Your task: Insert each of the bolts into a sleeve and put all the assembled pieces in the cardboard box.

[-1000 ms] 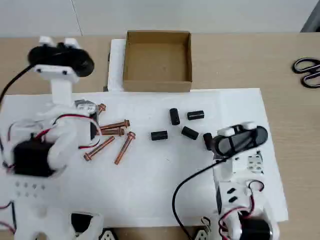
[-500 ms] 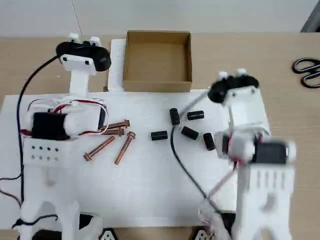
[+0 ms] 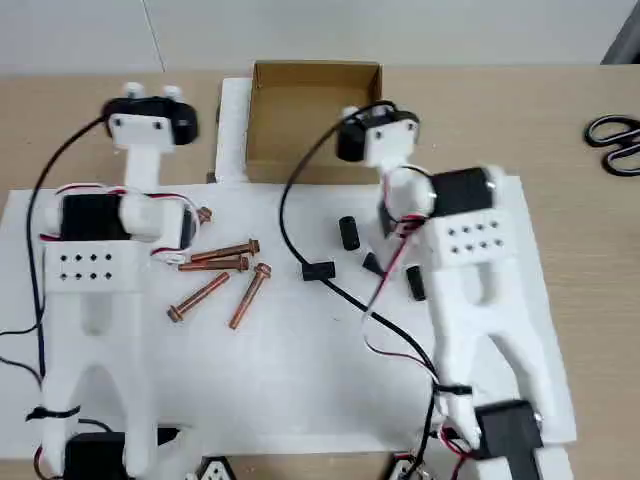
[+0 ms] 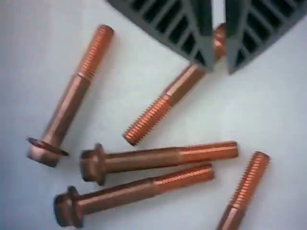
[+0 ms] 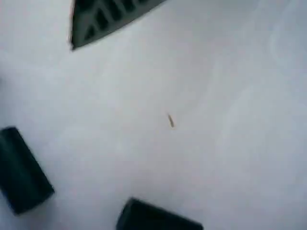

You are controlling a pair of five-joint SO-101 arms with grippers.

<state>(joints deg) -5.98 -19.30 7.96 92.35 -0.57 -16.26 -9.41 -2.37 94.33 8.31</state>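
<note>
Several copper bolts point(image 3: 225, 257) lie loose on the white sheet point(image 3: 300, 370), left of the middle. My left gripper point(image 4: 218, 61) hangs just above them, shut, its dark tips over the shank of one bolt point(image 4: 168, 98); other bolts point(image 4: 158, 158) lie beside it. Several short black sleeves point(image 3: 348, 232) are scattered right of the middle. My right arm point(image 3: 450, 215) stands over them and hides some. A dark part of my right gripper point(image 5: 108, 19) hovers above the sheet near two sleeves point(image 5: 24, 170). The cardboard box point(image 3: 262, 120) stands at the back, empty as far as it shows.
Black scissors point(image 3: 612, 140) lie on the wooden table at the far right. A white strip point(image 3: 232, 120) sits against the box's left side. The right arm's black cable point(image 3: 300, 150) loops across the box front. The sheet's front half is bare.
Both arms have risen from their folded poses. The left arm now stands over the bolts. The right arm has swung back and left over the sleeves, near the box.
</note>
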